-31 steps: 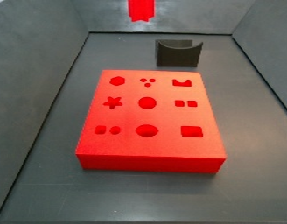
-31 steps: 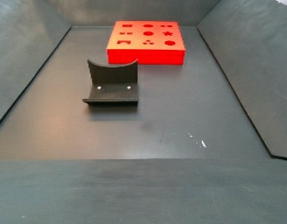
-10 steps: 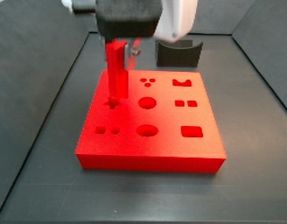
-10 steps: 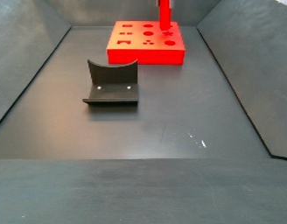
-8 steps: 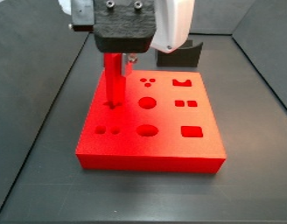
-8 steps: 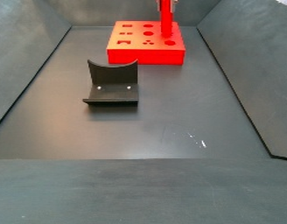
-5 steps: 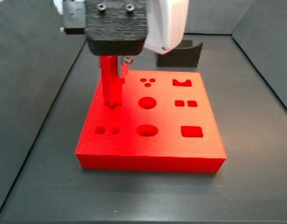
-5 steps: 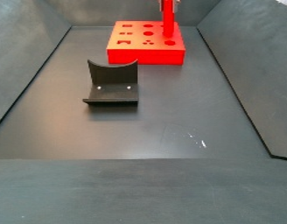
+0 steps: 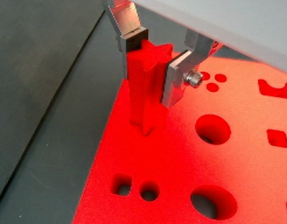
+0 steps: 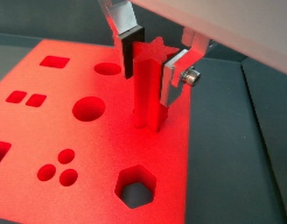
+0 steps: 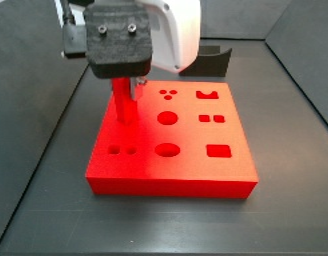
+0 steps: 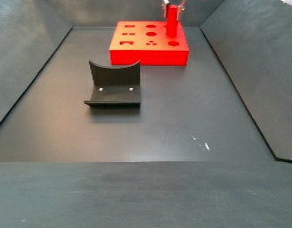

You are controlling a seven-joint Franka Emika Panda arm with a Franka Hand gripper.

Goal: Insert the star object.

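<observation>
Claw [image 9: 156,63] points down, both silver fingers [image 10: 175,77] clamped on red peg [image 10: 149,87].

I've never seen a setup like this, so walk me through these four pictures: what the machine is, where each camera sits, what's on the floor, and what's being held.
This is a single robot arm with a two-finger hand. Two pictures come from cameras on its wrist, looking down past the fingers, which are flat silver plates with dark pads. The other two come from cameras fixed beside the table.

On the dark floor lies a flat red block with holes of different shapes cut into it. Apart from it stands a dark L-shaped fixture, part of the rig.

The hand is closed on a long red peg with a star-shaped outline. It holds the peg upright, with the lower end at the block's top surface, at one hole. How deep it sits, I cannot tell.
</observation>
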